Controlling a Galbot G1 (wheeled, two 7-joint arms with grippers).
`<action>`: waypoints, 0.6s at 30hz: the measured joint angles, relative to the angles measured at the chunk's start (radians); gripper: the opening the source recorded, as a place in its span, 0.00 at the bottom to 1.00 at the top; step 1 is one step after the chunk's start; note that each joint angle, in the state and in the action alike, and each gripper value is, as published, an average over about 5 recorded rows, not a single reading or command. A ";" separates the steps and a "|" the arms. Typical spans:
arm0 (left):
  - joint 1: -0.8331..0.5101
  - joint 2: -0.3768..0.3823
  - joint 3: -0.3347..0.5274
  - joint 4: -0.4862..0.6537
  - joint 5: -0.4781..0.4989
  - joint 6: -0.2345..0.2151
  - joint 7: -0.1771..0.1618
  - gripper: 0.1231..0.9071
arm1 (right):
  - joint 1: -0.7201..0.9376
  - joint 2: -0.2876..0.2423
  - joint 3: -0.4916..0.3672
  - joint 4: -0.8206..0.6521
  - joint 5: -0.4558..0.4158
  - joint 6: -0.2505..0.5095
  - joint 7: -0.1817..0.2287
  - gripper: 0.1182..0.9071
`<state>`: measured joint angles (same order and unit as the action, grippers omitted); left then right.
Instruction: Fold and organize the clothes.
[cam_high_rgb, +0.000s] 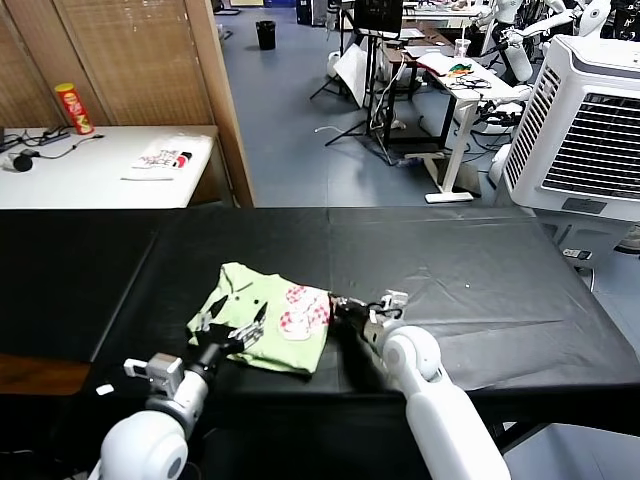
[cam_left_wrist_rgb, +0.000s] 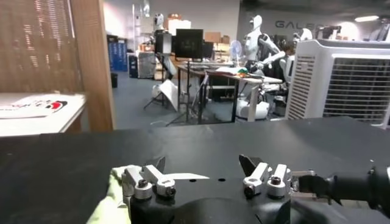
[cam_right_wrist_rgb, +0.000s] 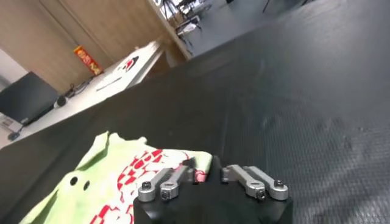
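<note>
While left pincer (cam_high_rgb: 232, 327) gapes, right pincer (cam_high_rgb: 338, 308) pinches shirt (cam_high_rgb: 262, 330).

A long table with a black cloth (cam_high_rgb: 480, 280) fills the front, and behind it the floor (cam_high_rgb: 290, 110) is grey-blue. On the left stands a white table (cam_high_rgb: 90, 175) holding a red can (cam_high_rgb: 73, 108) and a white packet (cam_high_rgb: 165, 157), next to a wooden wall (cam_high_rgb: 130, 60). On the right is a big white fan box (cam_high_rgb: 590, 130), with desks (cam_high_rgb: 470, 85) and a small black bin (cam_high_rgb: 265, 34) far back.
</note>
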<state>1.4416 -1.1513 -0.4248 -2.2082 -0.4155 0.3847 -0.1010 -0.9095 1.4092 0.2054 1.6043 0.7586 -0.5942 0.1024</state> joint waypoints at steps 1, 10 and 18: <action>0.001 -0.003 0.000 0.000 0.001 0.000 0.000 0.86 | 0.007 -0.002 0.000 -0.006 -0.010 0.004 -0.008 0.00; 0.014 -0.014 -0.018 0.019 0.023 -0.016 0.002 0.86 | 0.090 -0.052 -0.011 -0.084 -0.183 0.068 -0.126 0.02; 0.042 0.002 -0.026 0.049 0.022 -0.054 -0.038 0.86 | 0.004 -0.141 0.028 0.041 -0.286 0.088 -0.127 0.46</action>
<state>1.4838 -1.1498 -0.4510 -2.1597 -0.3937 0.3306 -0.1387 -0.9056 1.2684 0.2331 1.6451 0.4724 -0.5064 -0.0249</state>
